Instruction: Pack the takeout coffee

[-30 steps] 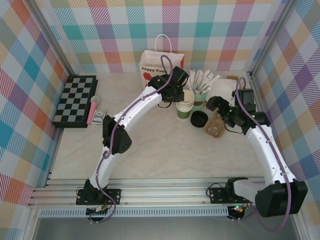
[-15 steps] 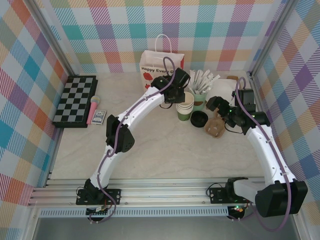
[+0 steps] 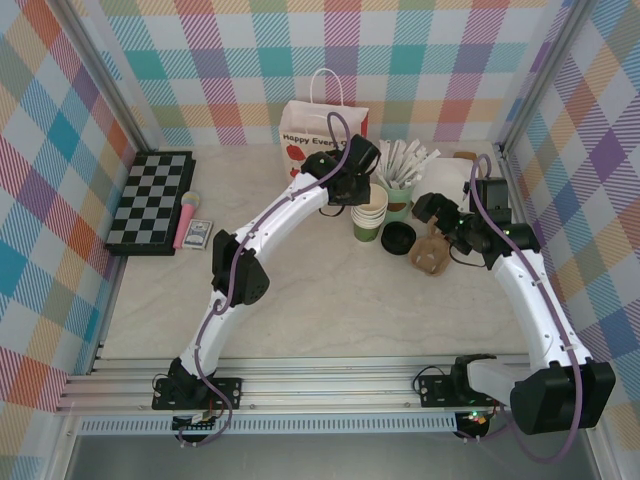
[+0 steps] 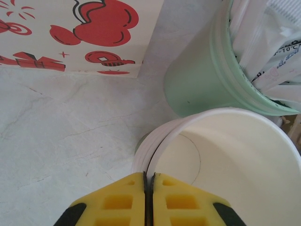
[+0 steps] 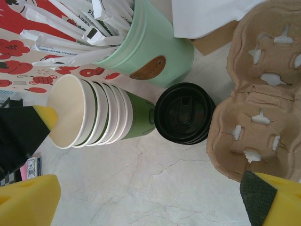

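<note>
The left gripper (image 4: pixel 148 178) is clamped tight on the rim of the top cup in the stack of green cups (image 4: pixel 221 150). The black lids lie just right of that stack. Near the stack, the right gripper (image 5: pixel 150 200) gapes wide and holds nothing

Cup stack (image 3: pixel 369 212) just right of bag (image 3: pixel 322 135), mint cup (image 3: pixel 400 200) farther right, carrier (image 3: pixel 430 255) right and nearer, chessboard (image 3: pixel 150 200) far left.

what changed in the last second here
The left arm's elbow swung slightly right and the left gripper edged right at the stack of lidless green paper cups, jaws shut on the top rim. Right gripper, black lids and brown cardboard carrier stayed put.
</note>
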